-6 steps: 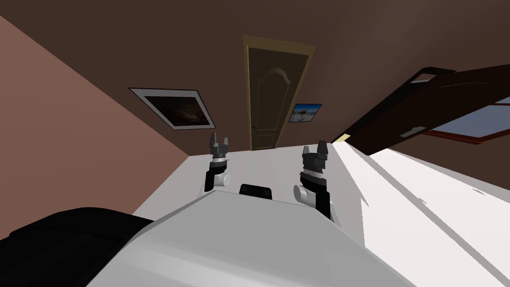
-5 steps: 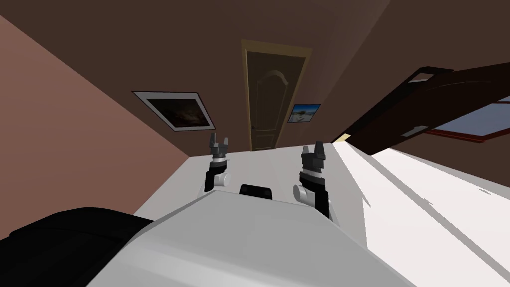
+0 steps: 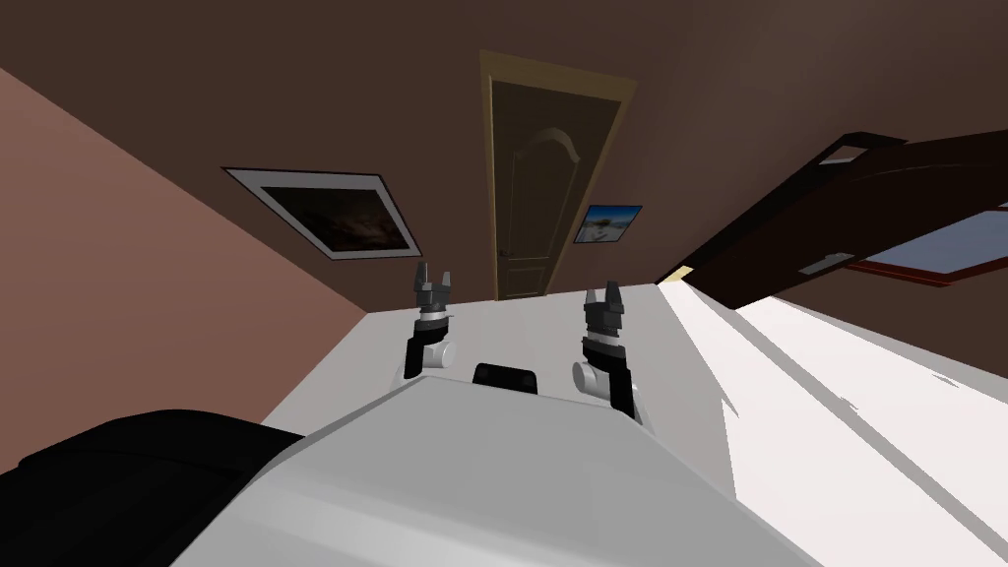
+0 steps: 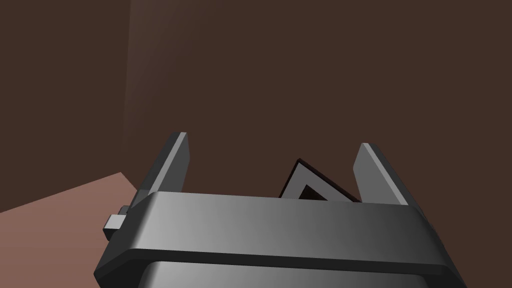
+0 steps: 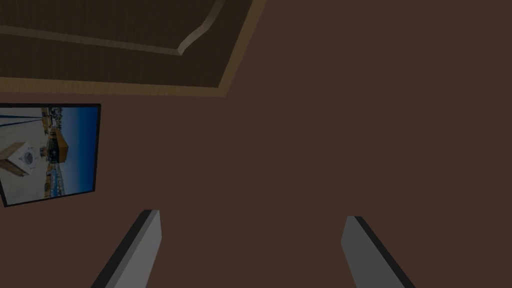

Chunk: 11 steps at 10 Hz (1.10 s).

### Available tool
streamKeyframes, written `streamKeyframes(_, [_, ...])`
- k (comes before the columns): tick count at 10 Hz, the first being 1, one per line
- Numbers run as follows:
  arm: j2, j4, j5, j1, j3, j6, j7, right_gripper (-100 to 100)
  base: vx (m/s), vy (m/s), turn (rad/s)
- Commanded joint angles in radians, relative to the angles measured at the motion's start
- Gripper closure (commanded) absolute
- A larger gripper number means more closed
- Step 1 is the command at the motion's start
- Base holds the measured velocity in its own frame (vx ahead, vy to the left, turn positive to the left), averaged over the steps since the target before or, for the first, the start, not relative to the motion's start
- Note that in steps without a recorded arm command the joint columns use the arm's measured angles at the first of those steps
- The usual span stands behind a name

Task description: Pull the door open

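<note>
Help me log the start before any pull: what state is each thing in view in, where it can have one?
Far door: shut, untouched.
Dark door on the right: appears to stand open.
Left gripper: jaws open, empty, short of the far door.
Right gripper: jaws open, empty, short of the far door.

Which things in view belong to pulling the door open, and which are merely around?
For the job: brown door ahead, shut; left gripper and right gripper, jaws open.
Just around: large framed picture; small blue picture; dark open door at right; window.
</note>
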Motion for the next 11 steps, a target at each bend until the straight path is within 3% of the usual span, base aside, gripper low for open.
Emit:
streamKeyframes(1, [-0.013, 0.029, -0.005, -0.011, 0.004, -0.012, -0.011, -100, 0.125, 0.047, -0.011])
streamKeyframes(11, [-0.081, 0.237, -0.021, -0.102, 0.070, -0.080, -0.073, -100, 0.101, 0.054, -0.019])
